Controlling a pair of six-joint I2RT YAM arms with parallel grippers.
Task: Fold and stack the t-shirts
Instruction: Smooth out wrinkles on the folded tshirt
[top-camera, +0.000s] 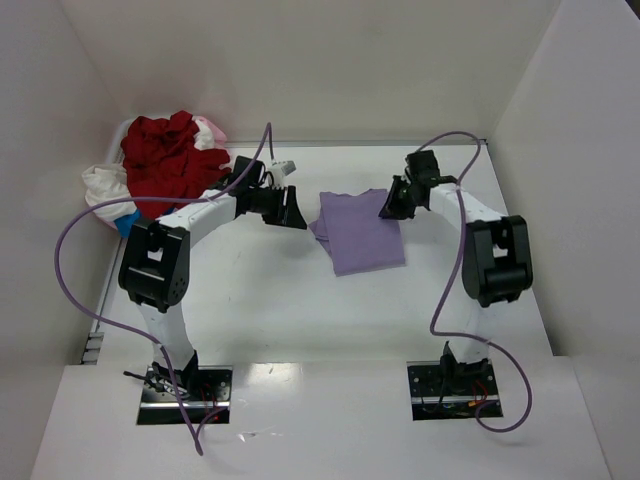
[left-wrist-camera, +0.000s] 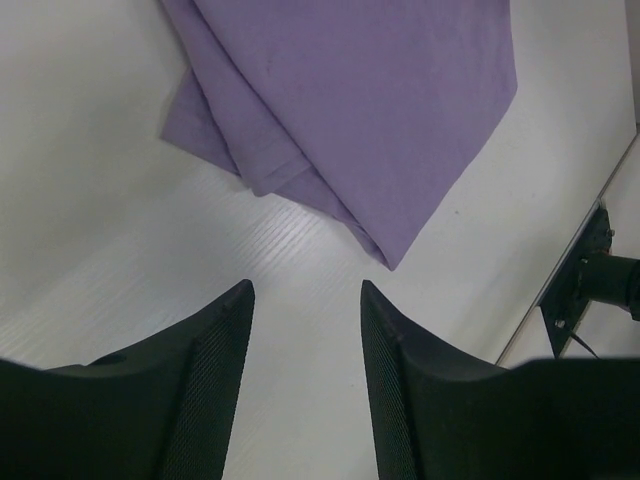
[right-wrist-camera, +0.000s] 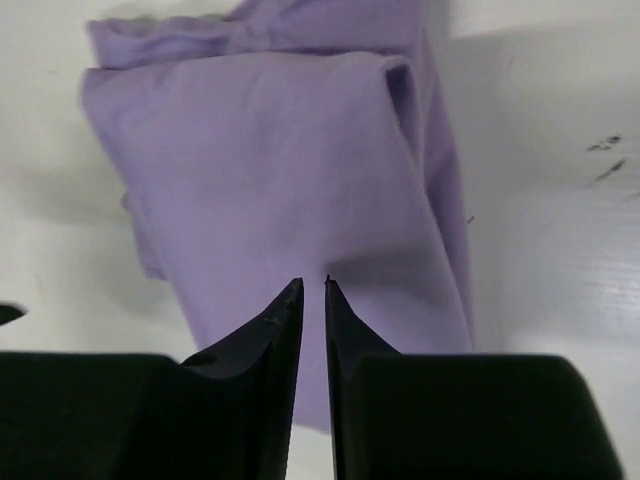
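1 lavender t-shirt (top-camera: 360, 232) lies folded mid-frame in the top view, soft and floppy, so I'd pinch its layered corners; my left gripper (left-wrist-camera: 305, 290) gapes empty just beside its corner, my right gripper (right-wrist-camera: 312, 285) sits nearly closed over it, nothing visibly pinched.
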